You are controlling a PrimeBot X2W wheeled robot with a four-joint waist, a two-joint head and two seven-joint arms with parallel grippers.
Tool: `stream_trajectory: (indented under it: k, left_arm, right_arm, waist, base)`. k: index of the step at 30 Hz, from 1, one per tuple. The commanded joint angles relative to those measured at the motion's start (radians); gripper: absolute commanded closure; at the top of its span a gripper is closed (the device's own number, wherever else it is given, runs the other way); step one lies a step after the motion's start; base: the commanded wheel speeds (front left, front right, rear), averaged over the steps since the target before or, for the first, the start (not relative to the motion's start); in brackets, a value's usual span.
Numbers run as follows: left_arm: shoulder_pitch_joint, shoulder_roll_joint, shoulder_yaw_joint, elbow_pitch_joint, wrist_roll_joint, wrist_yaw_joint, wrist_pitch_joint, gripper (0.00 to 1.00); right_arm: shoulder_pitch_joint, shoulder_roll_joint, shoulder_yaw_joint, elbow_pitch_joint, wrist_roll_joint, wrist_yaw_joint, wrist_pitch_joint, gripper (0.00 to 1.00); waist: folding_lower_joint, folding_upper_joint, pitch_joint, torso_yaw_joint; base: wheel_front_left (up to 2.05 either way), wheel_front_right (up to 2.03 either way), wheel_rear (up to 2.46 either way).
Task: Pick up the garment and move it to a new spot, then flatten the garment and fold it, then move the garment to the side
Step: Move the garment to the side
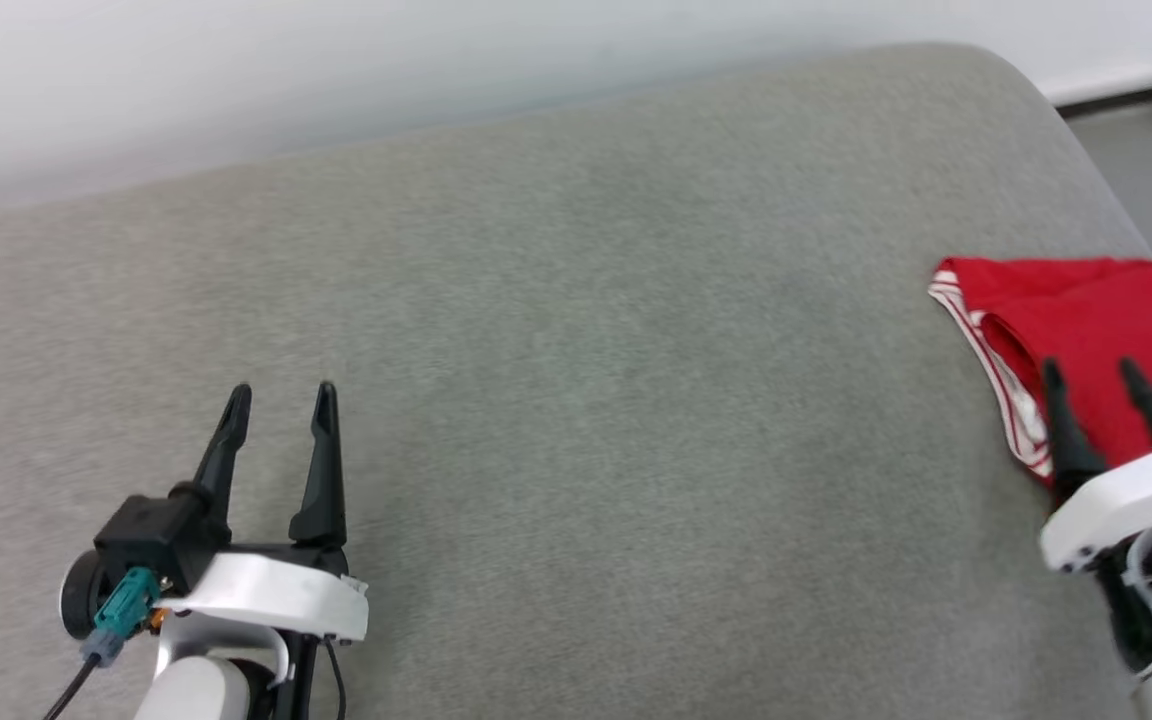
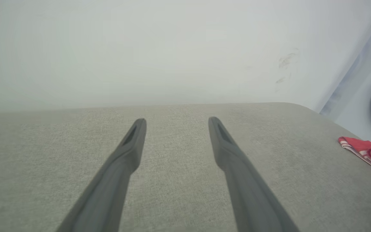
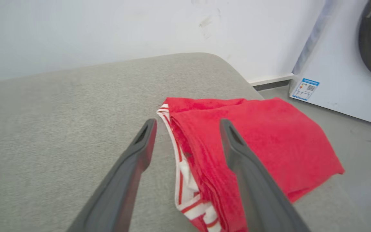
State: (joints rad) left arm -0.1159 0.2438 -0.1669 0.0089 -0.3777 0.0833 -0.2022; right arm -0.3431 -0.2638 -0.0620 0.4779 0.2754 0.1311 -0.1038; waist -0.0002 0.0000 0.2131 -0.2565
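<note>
So the red shirt is lying folded up at the far right edge of the grey cushion, striped trim facing the middle. My right gripper is right over that striped edge, fingers wide apart and nothing in them. Can't tell if the tips touch the cloth. My left gripper is well away on the other side over bare cushion, fingers spread and empty too. Washing machine is off past the shirt.
</note>
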Motion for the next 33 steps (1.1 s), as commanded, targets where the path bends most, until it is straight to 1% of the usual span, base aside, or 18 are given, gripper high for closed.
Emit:
stream_trajectory:
  k: [1, 4, 9, 13, 23, 28, 33]
  left_arm:
    - [0.013, -0.002, 0.003, 0.008, -0.005, 0.004, -0.006, 0.0]
    - [0.027, -0.016, 0.006, 0.028, -0.015, 0.007, -0.017, 0.0]
    - [0.032, -0.026, 0.012, 0.061, -0.024, 0.007, -0.035, 0.0]
    - [0.055, -0.021, 0.023, 0.09, -0.024, 0.01, -0.045, 0.0]
    - [0.139, -0.01, 0.014, 0.122, 0.0, 0.025, -0.054, 0.0]
    - [0.154, -0.003, 0.004, 0.122, 0.008, 0.031, -0.047, 0.0]
    - [0.153, -0.001, -0.001, 0.122, 0.007, 0.033, -0.045, 0.0]
  right_arm:
    - [0.025, 0.01, 0.006, -0.023, 0.003, -0.001, 0.001, 0.0]
    - [0.08, 0.04, 0.023, -0.117, 0.0, -0.001, 0.011, 0.0]
    - [0.157, 0.087, 0.043, -0.264, -0.042, -0.001, 0.025, 0.0]
    - [0.213, 0.113, 0.057, -0.362, -0.075, -0.001, 0.039, 0.0]
    - [0.362, 0.147, 0.059, -0.509, -0.106, -0.001, 0.105, 0.0]
    - [0.408, 0.156, 0.059, -0.546, -0.111, -0.001, 0.129, 0.0]
    - [0.412, 0.159, 0.063, -0.559, -0.111, -0.001, 0.138, 0.0]
  waist:
    - [0.0002, 0.0, -0.048, 0.053]
    - [0.0002, 0.0, -0.072, 0.094]
    - [0.0002, 0.0, -0.106, 0.165]
    - [0.0002, 0.0, -0.137, 0.196]
    - [0.0002, 0.0, -0.225, 0.196]
    - [0.0002, 0.0, -0.243, 0.187]
    - [0.0002, 0.0, -0.248, 0.183]
  base:
    - [0.0, 0.0, 0.0]
    - [0.0, 0.0, 0.0]
    - [0.0, 0.0, 0.0]
    - [0.0, 0.0, 0.0]
    - [0.0, 0.0, 0.0]
    - [0.0, 0.0, 0.0]
    - [0.0, 0.0, 0.0]
